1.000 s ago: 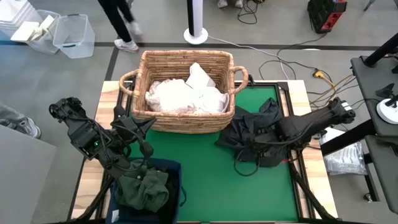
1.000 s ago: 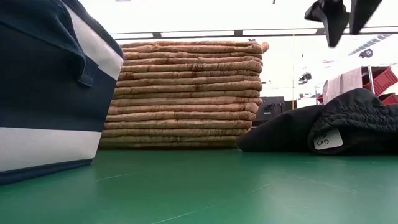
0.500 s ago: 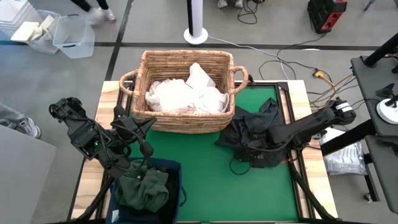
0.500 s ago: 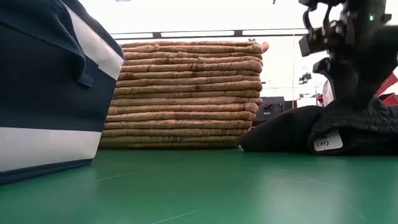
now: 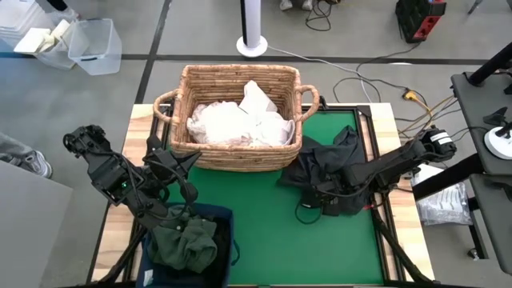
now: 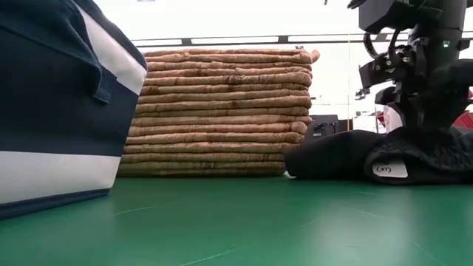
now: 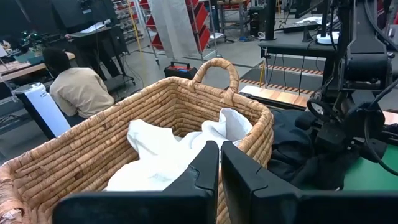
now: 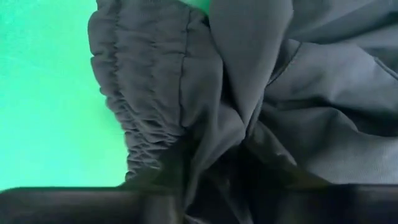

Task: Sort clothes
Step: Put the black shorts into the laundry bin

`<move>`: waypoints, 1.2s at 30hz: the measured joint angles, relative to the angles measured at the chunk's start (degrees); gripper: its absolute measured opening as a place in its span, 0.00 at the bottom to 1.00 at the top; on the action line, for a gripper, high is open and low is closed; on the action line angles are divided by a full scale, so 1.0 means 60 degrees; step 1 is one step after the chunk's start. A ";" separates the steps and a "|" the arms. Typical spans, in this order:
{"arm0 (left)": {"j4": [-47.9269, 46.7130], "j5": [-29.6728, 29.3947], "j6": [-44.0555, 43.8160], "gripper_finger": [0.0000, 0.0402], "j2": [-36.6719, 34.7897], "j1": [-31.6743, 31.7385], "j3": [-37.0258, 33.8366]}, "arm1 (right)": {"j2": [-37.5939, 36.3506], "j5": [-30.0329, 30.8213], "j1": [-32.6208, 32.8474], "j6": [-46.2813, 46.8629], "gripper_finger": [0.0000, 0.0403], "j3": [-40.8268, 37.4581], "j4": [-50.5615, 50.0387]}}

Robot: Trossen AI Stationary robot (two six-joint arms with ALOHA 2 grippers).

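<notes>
A black garment pile [image 5: 324, 164] lies crumpled on the green mat to the right of the wicker basket [image 5: 240, 76]; the low view shows it [image 6: 347, 159] with a white tag [image 6: 384, 168]. My right gripper [image 5: 318, 200] is down on the pile's near part, sunk into the cloth [image 6: 417, 122], and dark folds [image 8: 249, 93] fill its wrist view. White clothes [image 5: 236, 124] lie in the basket. A dark green-grey garment [image 5: 188, 244] lies in the navy bin [image 5: 216, 214]. My left gripper [image 5: 190, 194] hangs shut and empty over the bin's far edge, facing the basket [image 7: 219, 163].
The basket [image 6: 222, 111] stands at the mat's far side and the navy bin [image 6: 59, 111] at its near left corner. Bare green mat lies between them and in front of the black pile. Cables, plastic tubs and a seated person [image 7: 81, 90] are beyond the table.
My right gripper has come down from above the black pile onto its near part and shifted a little toward the table's near edge. The pile has been pressed flatter under it. A person walking behind the table has moved left, almost out of the high view.
</notes>
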 joint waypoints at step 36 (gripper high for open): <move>0.0036 -0.0011 0.0069 0.00 0.0003 0.0002 0.0266 | -0.5776 -0.0130 0.0029 0.2061 0.02 -0.0074 0.6409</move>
